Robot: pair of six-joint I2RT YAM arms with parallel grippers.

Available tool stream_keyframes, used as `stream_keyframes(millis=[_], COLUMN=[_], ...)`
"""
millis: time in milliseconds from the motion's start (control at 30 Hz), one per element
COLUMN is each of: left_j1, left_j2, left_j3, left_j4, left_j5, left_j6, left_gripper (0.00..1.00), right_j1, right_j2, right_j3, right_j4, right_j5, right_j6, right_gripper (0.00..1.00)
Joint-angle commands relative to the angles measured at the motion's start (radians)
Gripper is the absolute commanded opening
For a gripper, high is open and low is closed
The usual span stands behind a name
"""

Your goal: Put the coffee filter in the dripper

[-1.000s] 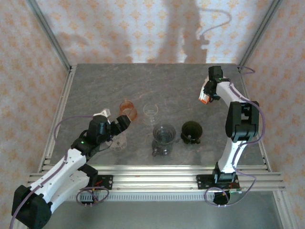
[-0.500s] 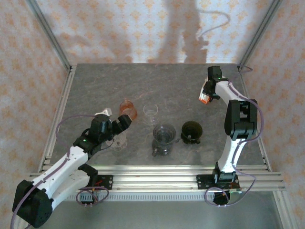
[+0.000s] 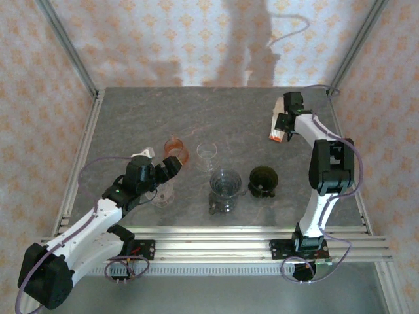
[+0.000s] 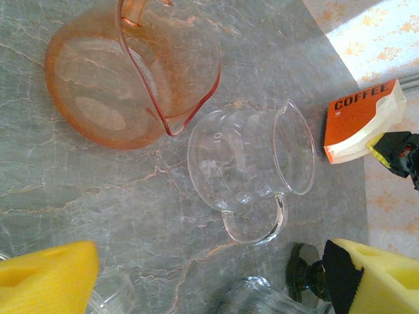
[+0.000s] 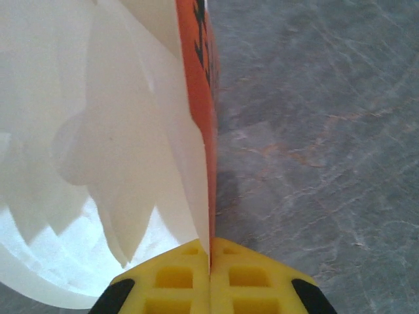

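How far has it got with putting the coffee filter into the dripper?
Early stage. Done: the right gripper is shut on the orange filter pack, far from the drippers. In hand: the left gripper hovers open by the orange jug. Left: separating one filter and seating it; the orange jug, clear dripper and dark dripper all look empty.

Table top (image 3: pixel 131 118) is seen in grey marble w/ pale and rusty veins. Walls (image 3: pixel 163 39) are papered cream-peach w/ a repeated orange floral motif. Filter pack (image 4: pixel 359 118), far right, is coloured orange w/ black "COFFEE" lettering; the filters (image 5: pixel 85 150) inside are white. Left jug (image 4: pixel 124 85) is tinted orange-pink, transp.; glass cup (image 4: pixel 252 160) and centre dripper (image 3: pixel 226 186) are left colourless. Right dripper (image 3: pixel 263 179) is rendered v. dark, approx. black. Left gripper (image 4: pixel 209 278) and right gripper (image 5: pixel 209 271) are fitted w/ yellow foam pads (image 5: pixel 173 281). Arms (image 3: pixel 98 219) are finished white and black; cables (image 3: pixel 88 167) purple.
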Motion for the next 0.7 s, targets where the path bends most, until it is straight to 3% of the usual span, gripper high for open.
stream_keyframes(millis=[0, 167, 667], left_j1=[-0.004, -0.004, -0.004], left_j2=[0.002, -0.002, -0.008], left_j3=[0.026, 0.023, 0.018], left_j4=[0.027, 0.024, 0.027], left_j5=[0.009, 0.011, 0.010], left_j6=[0.015, 0.012, 0.004], left_gripper=[0.90, 0.89, 0.89], right_j1=[0.044, 0.076, 0.127], right_j2=[-0.061, -0.062, -0.004], right_j3=[-0.016, -0.031, -0.040], right_j4=[0.032, 0.037, 0.020], right_j5=[-0.041, -0.125, -0.101], right_j6=[-0.116, -0.168, -0.176], right_gripper=[0.01, 0.01, 0.02])
